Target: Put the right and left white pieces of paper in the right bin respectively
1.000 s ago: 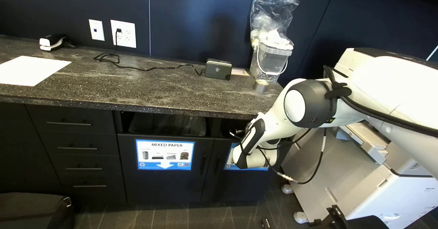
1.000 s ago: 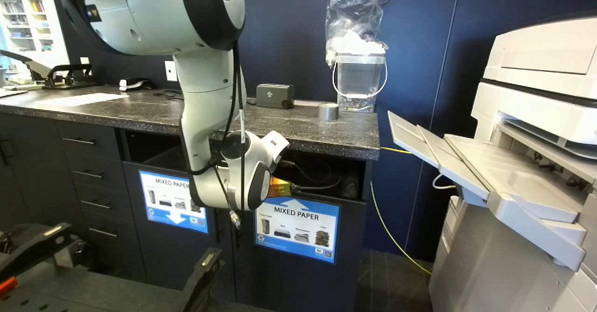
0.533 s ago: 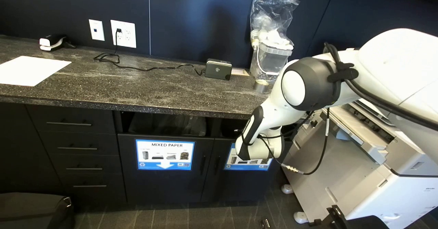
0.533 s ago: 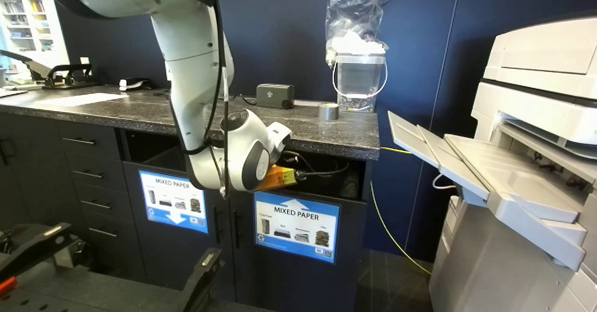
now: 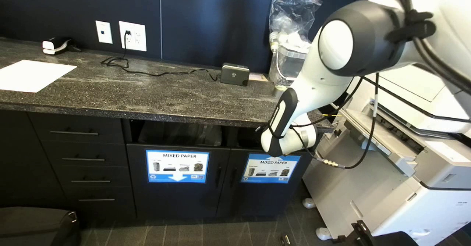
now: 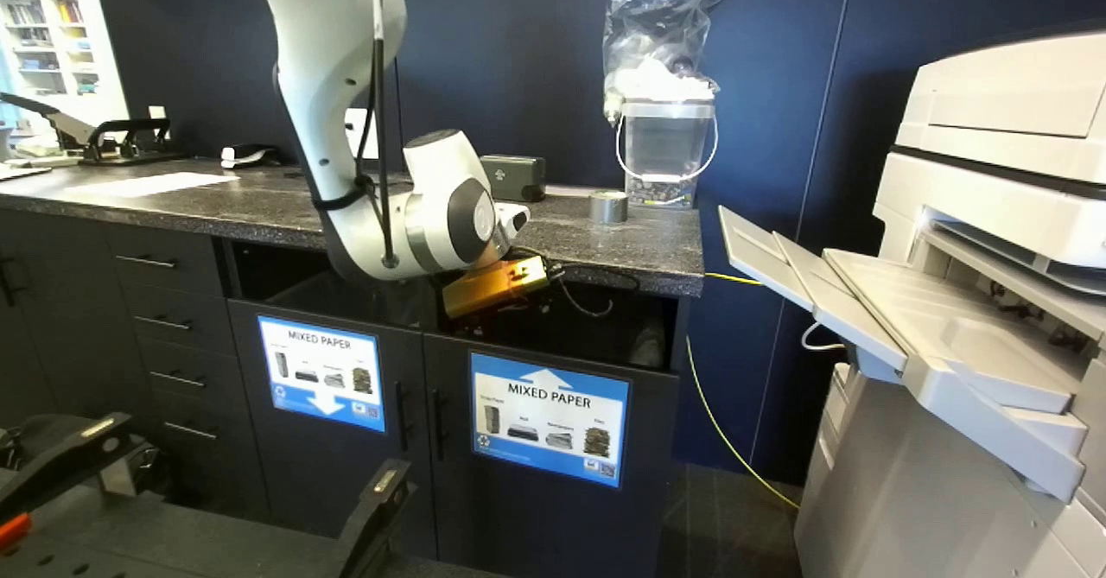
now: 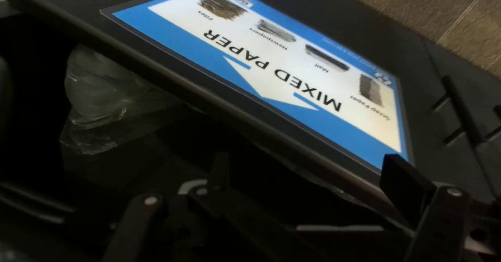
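Surface [image 5: 158, 91] up top, right bin [image 6: 553, 526] built in under its end. Inside: crumpled clear plastic [image 7: 98, 89]; rest too dark to tell. Front face upright, slot [image 6: 605, 332] long axis parallel to surface edge; sign [image 6: 553, 422] arrow points up at slot. Clear bucket [image 6: 661, 146] on surface: small mixed bits at bottom, bag [image 6: 657, 12] with white items on top. Fingers [image 7: 405, 189] spread apart at slot. White paper wads: can't tell where.

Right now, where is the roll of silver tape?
In an exterior view, the tape roll sits near the right end of the countertop, to the front left of the clear bucket, with the gray box further left.
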`<state>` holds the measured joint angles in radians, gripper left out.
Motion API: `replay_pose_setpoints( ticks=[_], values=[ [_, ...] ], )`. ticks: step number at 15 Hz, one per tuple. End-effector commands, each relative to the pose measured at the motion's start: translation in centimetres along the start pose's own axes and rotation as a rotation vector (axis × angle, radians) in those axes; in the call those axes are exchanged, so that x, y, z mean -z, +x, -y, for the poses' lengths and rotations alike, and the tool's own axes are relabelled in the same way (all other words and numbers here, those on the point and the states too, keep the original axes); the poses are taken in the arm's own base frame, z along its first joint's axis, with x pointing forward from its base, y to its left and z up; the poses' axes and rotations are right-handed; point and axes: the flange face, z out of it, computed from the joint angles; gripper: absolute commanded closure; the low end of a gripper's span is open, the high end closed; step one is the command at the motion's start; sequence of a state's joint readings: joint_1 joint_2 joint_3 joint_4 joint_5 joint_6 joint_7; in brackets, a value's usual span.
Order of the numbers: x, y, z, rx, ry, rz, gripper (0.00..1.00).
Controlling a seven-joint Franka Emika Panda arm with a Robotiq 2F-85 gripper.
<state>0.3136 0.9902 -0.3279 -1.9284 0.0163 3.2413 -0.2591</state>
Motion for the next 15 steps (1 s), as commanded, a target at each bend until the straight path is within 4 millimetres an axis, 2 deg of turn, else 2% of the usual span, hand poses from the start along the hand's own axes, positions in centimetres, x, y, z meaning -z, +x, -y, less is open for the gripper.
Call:
replay_pose_setpoints(
  ticks=[1, 5, 12, 15],
  values=[
    [6.3, 0.0, -0.9, 0.139, 0.113, 0.080, 0.00],
    [12.5, -0.1, -3.3, 0.241, 0.251, 0.190, 0.00],
    [25.1, -2.3, -9.4, 0.110, 0.351, 0.258, 0.00],
    [30.7, -4.1, -10.7, 0.041, 0.337, 0.247, 0.00]
  ],
)
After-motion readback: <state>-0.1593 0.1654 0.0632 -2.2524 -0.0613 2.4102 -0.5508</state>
